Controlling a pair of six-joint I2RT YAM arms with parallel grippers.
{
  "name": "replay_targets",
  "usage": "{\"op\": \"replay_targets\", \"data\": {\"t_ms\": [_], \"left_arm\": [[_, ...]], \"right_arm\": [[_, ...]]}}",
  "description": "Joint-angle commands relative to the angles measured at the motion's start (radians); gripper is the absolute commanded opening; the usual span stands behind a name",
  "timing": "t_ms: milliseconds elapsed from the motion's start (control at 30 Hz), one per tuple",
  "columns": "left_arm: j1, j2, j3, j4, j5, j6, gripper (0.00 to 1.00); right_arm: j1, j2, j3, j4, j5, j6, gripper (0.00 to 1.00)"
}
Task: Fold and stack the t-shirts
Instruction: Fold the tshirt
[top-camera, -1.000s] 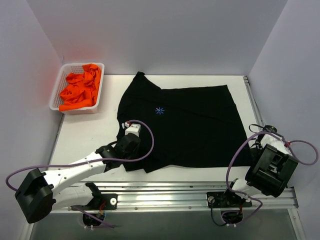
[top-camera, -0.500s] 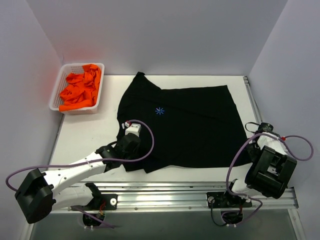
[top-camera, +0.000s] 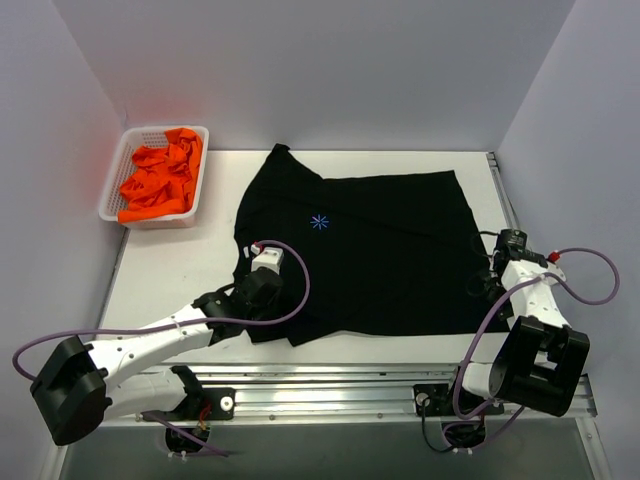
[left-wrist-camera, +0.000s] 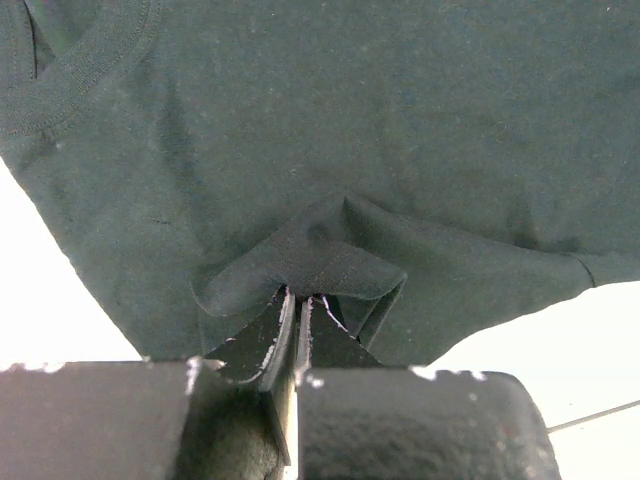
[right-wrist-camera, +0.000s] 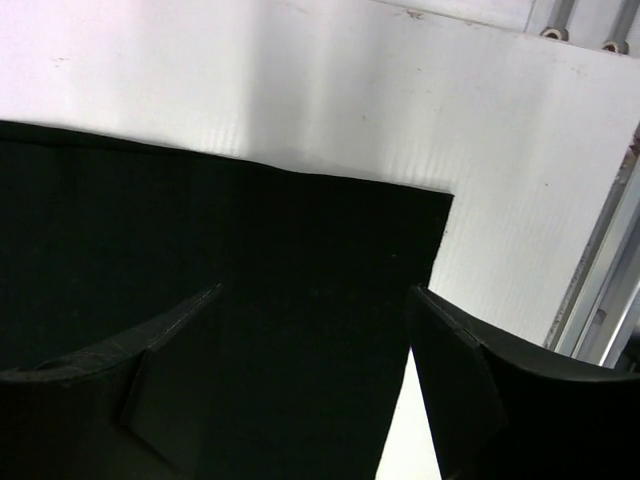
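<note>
Table (top-camera: 170, 265): R end effector (top-camera: 482, 280) reached tee (top-camera: 380, 250).

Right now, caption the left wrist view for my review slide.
Left gripper shut on a pinched fold near the black t-shirt edge.

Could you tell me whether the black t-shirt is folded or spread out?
Spread out: the black t-shirt lies flat across the table, only one edge pinched by the left gripper.

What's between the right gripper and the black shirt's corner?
Nothing visible. The right gripper hangs with jaws open over a corner of the black t-shirt, only table showing past the hem. The basket of orange shirts sits far left, out of the path.
</note>
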Motion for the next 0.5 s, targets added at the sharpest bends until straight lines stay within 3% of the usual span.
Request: {"op": "replay_targets", "data": {"t_ms": [0,233,467], "left_arm": [[-0.008,0.007,0.029,0.039,-0.022,0.012,0.02],[-0.013,0.005,0.027,0.039,-0.028,0.009,0.02],[-0.014,0.013,0.027,0.044,-0.025,0.012,0.02]], "right_arm": [[-0.008,-0.001,-0.005,-0.085,0.061,0.040,0.67],[-0.178,0.037,-0.116,-0.002,-0.076,-0.038,0.66],[-0.198,0.101,-0.157,0.069,-0.129,-0.055,0.65]]}}
